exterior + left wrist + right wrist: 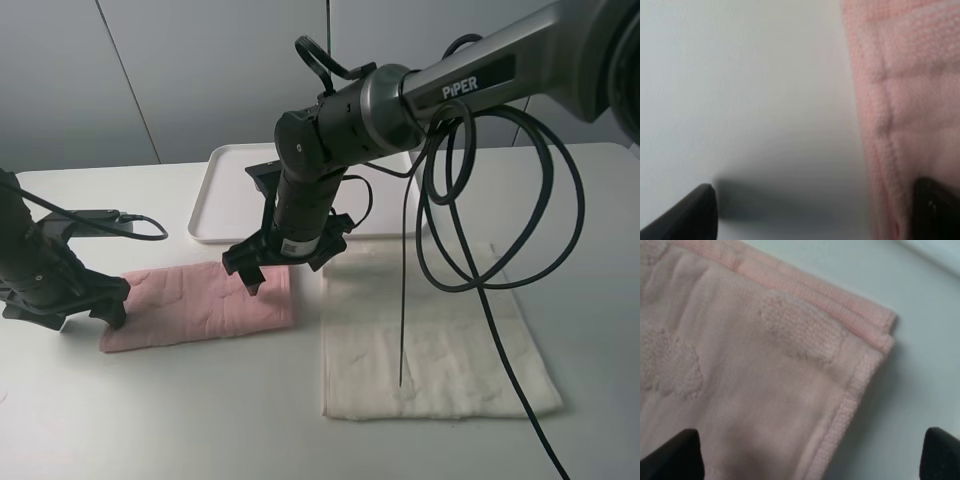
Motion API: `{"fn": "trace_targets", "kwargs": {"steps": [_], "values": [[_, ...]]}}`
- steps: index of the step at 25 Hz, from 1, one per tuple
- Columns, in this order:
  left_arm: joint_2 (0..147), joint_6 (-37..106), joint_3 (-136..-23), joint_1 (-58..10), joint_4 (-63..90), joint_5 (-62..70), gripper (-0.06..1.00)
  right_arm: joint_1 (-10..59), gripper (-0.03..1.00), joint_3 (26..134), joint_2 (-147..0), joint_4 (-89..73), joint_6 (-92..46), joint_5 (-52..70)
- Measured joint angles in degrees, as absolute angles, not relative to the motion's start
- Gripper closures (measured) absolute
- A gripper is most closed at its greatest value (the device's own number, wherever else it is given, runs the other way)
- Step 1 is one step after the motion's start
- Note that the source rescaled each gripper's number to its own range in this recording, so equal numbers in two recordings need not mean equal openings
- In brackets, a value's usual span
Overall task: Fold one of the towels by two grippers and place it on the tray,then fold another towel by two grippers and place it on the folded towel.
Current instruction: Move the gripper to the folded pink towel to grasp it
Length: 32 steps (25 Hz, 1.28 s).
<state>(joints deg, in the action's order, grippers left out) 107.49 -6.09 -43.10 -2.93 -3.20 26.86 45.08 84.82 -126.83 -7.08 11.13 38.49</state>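
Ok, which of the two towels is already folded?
The pink towel: a narrow doubled strip with layered edges, lying between both tools. The cream towel beside it lies spread out flat.

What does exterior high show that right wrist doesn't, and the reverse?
Only exterior high: most of the tray behind the towels, the cream towel lying flat and unfolded, and the left pincer at the far end of the pink towel.
Only right wrist: the layered corner of the pink towel, with stacked folded edges and embossed pattern close up.
Both: the pink towel, folded and off the tray, with the right pincer open over the end nearest the cream towel.
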Motion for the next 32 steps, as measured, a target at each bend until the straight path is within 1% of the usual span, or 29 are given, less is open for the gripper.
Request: {"fn": "trace_targets", "kwargs": {"steps": [11,17,20,22,24,27,29,31,32], "values": [[107.49,-5.84,-43.1,-2.93,-3.1,26.97,-0.05,45.14,0.04,84.92,-128.86,-7.08,11.36,37.99],[107.4,-5.84,-42.98,-2.93,-2.97,26.97,-0.05,46.55,0.04,85.62,-129.74,-7.08,11.36,37.99],[107.4,-5.84,-42.98,-2.93,-2.92,26.97,-0.05,47.02,0.07,85.86,-129.85,-6.79,11.36,37.87],[107.4,-5.72,-42.98,-2.93,-2.83,26.97,-0.05,47.22,0.12,85.86,-129.89,-6.68,11.62,37.79],[107.4,-5.63,-42.98,-2.93,-2.83,26.97,-0.05,47.26,0.19,85.86,-129.99,-6.59,11.77,37.79],[107.4,-5.63,-42.98,-2.93,-2.83,26.97,-0.05,47.26,0.37,85.86,-129.99,-6.39,11.77,37.79],[107.4,-5.63,-42.98,-2.93,-2.83,26.97,-0.05,47.26,0.52,85.86,-129.99,-6.02,11.91,37.79],[107.4,-5.63,-42.98,-2.93,-2.83,26.97,-0.05,47.26,0.71,85.86,-129.99,-5.81,11.31,37.79],[107.4,-5.63,-42.98,-2.93,-2.83,26.97,-0.05,47.36,0.82,85.86,-129.99,-5.81,10.78,37.64]]}}
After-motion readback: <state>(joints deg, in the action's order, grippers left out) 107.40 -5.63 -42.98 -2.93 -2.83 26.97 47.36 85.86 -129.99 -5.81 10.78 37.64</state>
